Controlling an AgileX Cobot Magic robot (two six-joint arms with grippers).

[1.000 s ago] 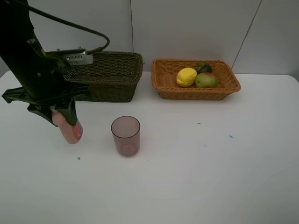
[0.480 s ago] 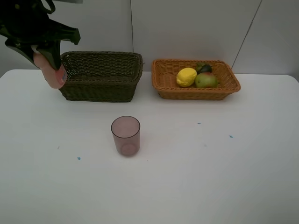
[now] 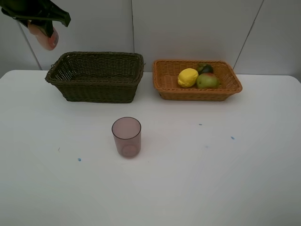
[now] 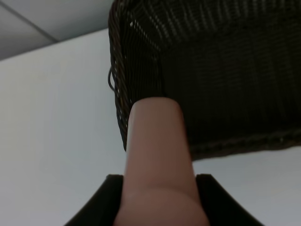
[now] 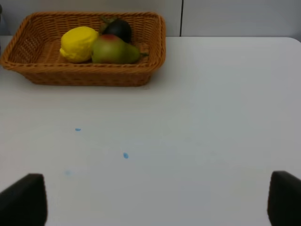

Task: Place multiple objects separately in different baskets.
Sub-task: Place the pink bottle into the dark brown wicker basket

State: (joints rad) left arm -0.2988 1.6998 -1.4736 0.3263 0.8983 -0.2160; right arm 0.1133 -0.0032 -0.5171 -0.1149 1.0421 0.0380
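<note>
Bottle raised: the left gripper (image 3: 43, 21) has carried the pink bottle (image 3: 48, 38) up from the table's (image 3: 211, 179) left side to high over the dark basket's (image 3: 96, 77) left end.
High view: the cup (image 3: 126, 136) stands upright mid-table; lemon (image 3: 187, 77), pear (image 3: 207, 81) and mangosteen (image 3: 205, 68) lie in the orange basket (image 3: 164, 88) by the back edge. Left wrist: the jaws clamp the bottle (image 4: 157, 155) above the dark basket (image 4: 225, 70). Right wrist: the right gripper (image 5: 155, 197) gapes wide over the table (image 5: 211, 117).
</note>
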